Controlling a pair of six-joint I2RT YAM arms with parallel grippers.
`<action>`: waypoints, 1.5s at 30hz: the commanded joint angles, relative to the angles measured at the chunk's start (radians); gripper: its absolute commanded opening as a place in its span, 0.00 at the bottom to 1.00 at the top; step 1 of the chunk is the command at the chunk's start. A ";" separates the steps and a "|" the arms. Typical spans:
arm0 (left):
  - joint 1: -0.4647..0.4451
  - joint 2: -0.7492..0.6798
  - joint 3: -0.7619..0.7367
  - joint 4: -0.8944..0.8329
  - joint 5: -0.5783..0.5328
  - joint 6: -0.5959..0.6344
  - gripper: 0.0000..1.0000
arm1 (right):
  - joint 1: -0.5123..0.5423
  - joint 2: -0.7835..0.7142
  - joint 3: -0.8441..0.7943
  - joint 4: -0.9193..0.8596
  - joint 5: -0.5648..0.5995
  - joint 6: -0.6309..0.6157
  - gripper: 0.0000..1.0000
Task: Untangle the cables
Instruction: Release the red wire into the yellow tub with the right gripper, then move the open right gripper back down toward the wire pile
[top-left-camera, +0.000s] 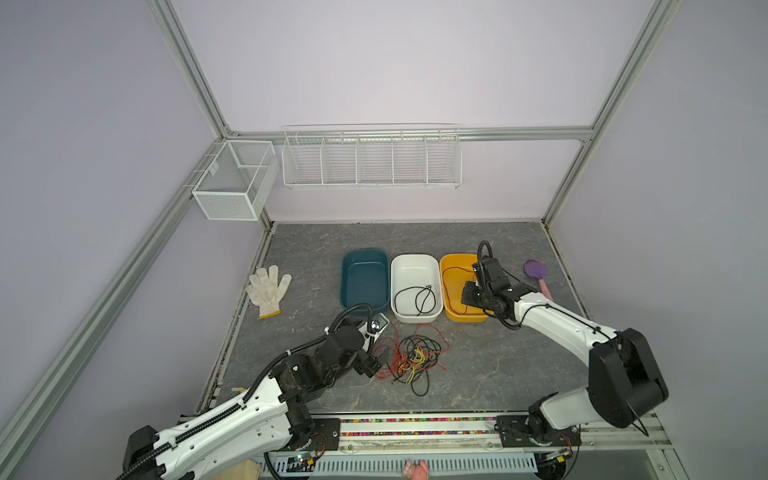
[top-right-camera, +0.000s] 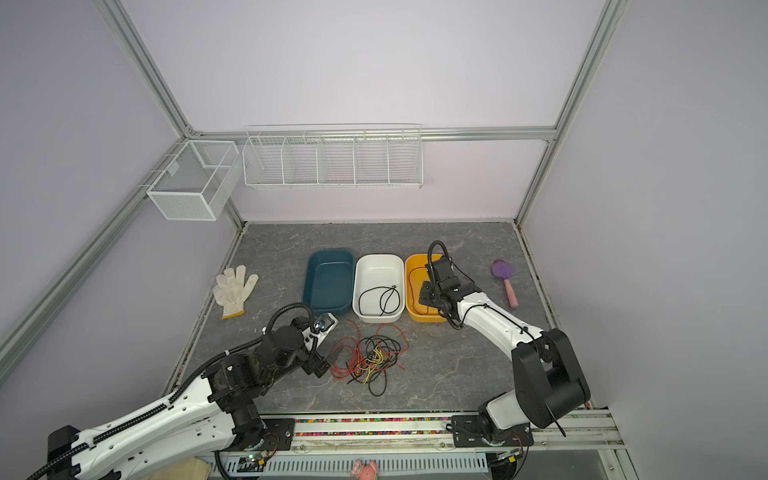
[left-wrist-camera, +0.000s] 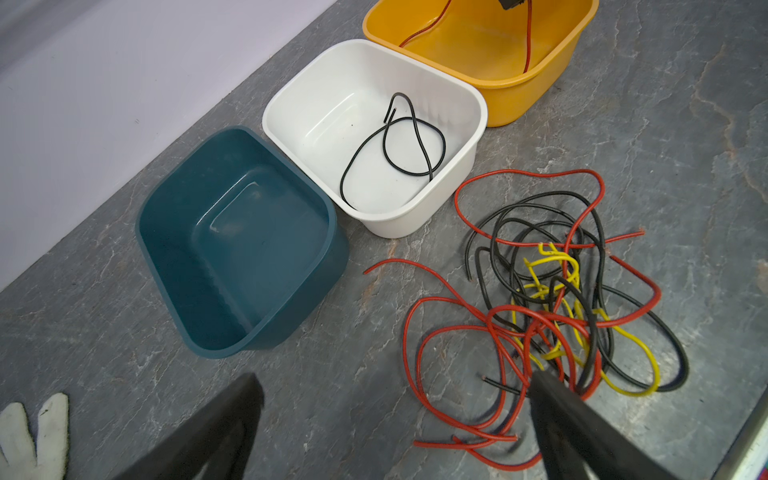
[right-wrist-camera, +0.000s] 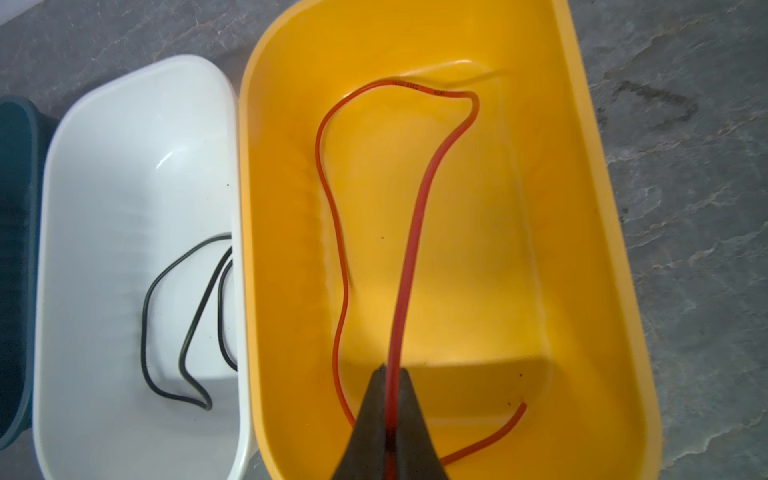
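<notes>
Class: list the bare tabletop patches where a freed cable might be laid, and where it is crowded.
Free: between glove and teal bin; the strip behind the bins; between the cable tangle and right arm. Crowded: around the tangle, hemmed by the open left gripper and white bin.

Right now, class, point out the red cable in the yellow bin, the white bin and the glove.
red cable (right-wrist-camera: 409, 249): right wrist view, middle of its straight stretch.
white bin (top-left-camera: 415, 318): a top view, near wall.
glove (top-left-camera: 266, 293): a top view, palm.
</notes>
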 joint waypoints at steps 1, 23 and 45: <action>-0.004 -0.002 0.020 0.011 0.002 -0.011 1.00 | -0.004 0.018 -0.014 -0.014 -0.034 0.026 0.07; -0.004 0.000 0.028 0.001 0.007 -0.017 1.00 | -0.010 0.065 0.062 -0.132 -0.090 0.026 0.31; -0.004 0.010 0.051 -0.014 0.091 -0.040 0.99 | 0.003 -0.151 0.053 -0.203 -0.217 -0.095 0.89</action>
